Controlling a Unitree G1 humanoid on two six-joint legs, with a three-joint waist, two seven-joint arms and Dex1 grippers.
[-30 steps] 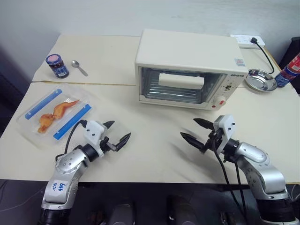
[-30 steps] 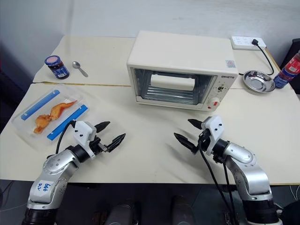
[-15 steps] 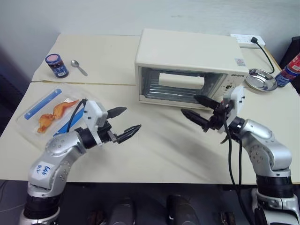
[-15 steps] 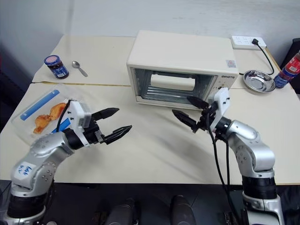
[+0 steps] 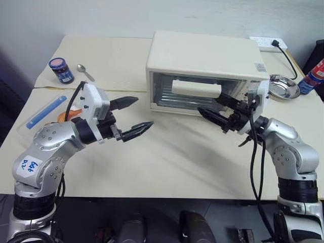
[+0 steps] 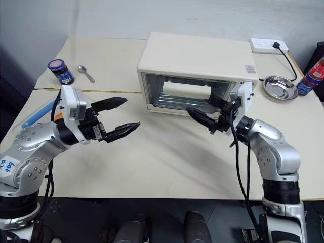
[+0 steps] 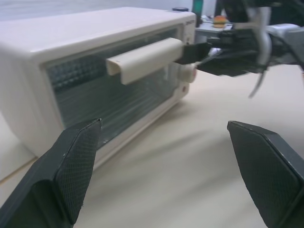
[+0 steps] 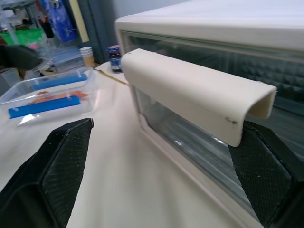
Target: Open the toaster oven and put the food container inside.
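Over the near-centre of the tabletop I have both arms raised. Entries, working outward:

Left pincer: fingers spread wide, nothing between them, tips pointing right toward the oven front, held above the surface left of centre.

Right pincer: fingers likewise wide apart and empty, tips pointing left, close in front of the right end of the oven door. In my right wrist view the handle sits between the two black fingers; whether they touch it I cannot tell.

Toaster oven: cream-white box, far-centre of the tabletop, glass door shut and upright, white bar handle across the upper part of the door, knobs on the right panel partly hidden by my right arm.

Food container: clear flat box with two blue clip strips, orange-brown pieces inside, lying on the left side of the tabletop, well apart from the oven and partly behind my left arm in the head views.

Blue-lidded jar and spoon: far left, just beside one another.

Metal dish: right of the oven, with a bottle at the far right edge.

Power strip: far right, black cable plugged in.
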